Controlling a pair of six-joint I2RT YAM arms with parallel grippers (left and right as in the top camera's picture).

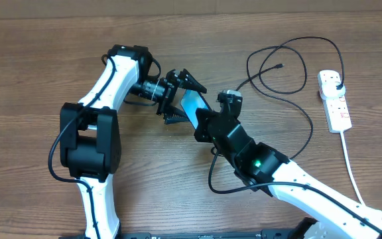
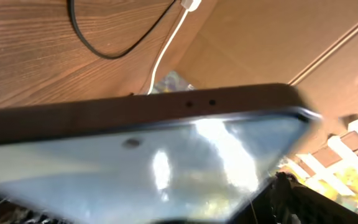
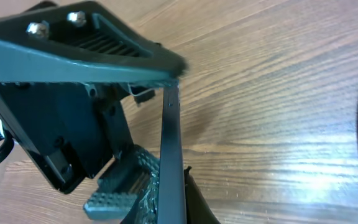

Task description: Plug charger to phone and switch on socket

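The phone (image 1: pixel 191 107) is held over the middle of the desk (image 1: pixel 38 60), seemingly mid-handover: the right tool (image 1: pixel 203 125) is clamped on it from 4 o'clock, while the left tool (image 1: pixel 181 98), at 10 o'clock, stands wide apart around it. Plugging in looks not yet begun, so the next move likely calls for steadying the phone and fetching the charger (image 1: pixel 280 66), whose loose tip lies at 2 o'clock, short of the socket (image 1: pixel 337 109) at 3 o'clock. No brand, label or writing is legible.
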